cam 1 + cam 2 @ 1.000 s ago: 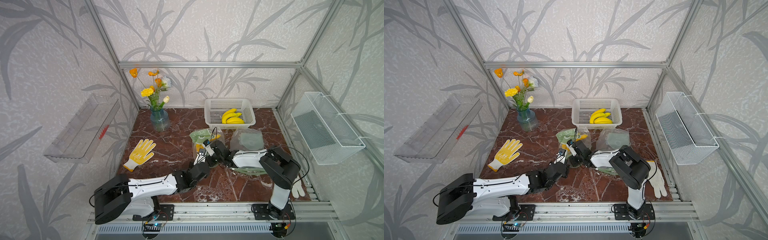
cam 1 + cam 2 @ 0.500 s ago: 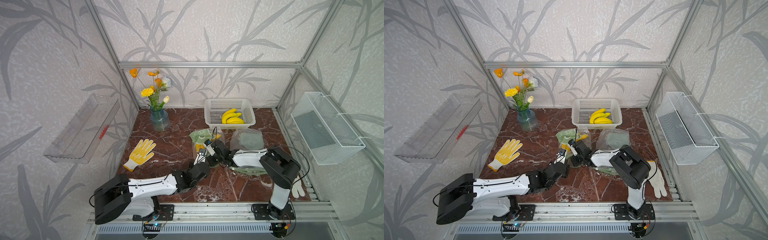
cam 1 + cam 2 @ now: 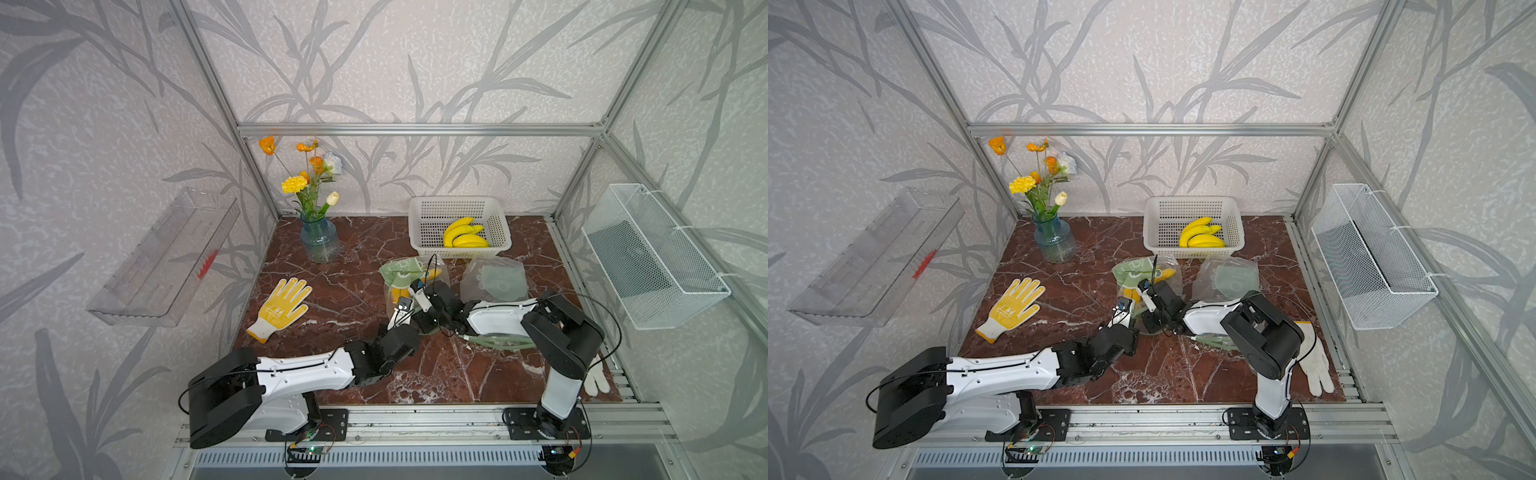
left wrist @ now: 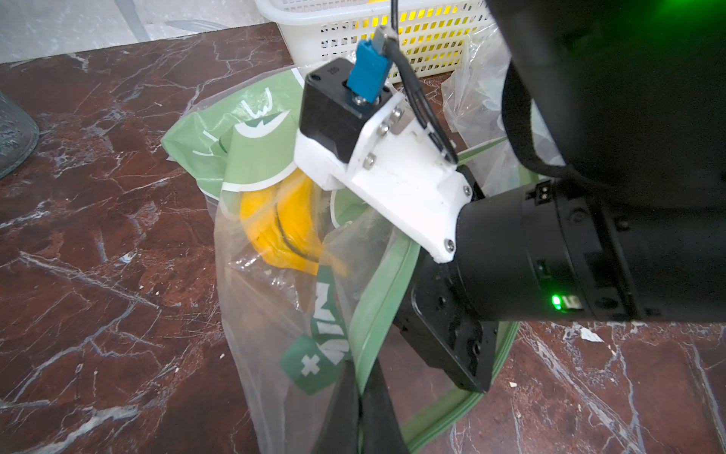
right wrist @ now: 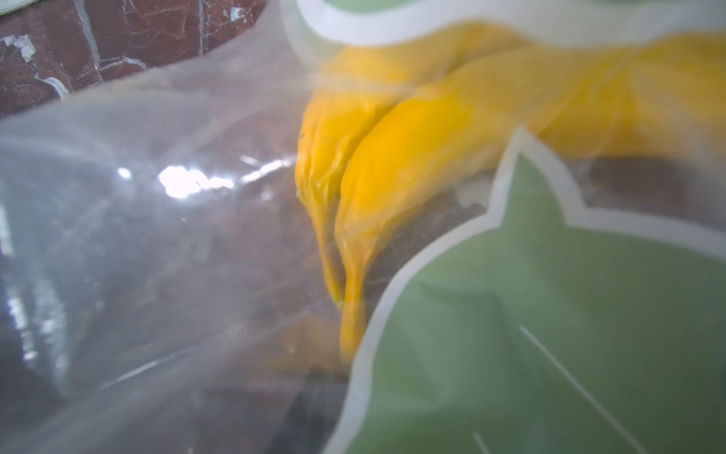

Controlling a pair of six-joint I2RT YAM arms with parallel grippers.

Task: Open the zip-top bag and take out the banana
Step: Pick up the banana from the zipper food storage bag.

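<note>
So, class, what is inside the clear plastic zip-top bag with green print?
Yellow bananas show through the bag; the right hand reaches in through its mouth. The hand's fingers are covered, so any grip is hidden.

The left arm (image 3: 1000, 370) and right arm (image 3: 1204, 318) meet at the zip-top bag (image 3: 1130, 271) containing a banana (image 3: 1166, 273).

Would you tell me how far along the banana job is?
Done: the zip-top bag is open at its mouth. In hand: the left gripper pinches its green zip edge while the right gripper reaches inside, jaws hidden. Left: the banana lies inside the bag, not yet out.
</note>
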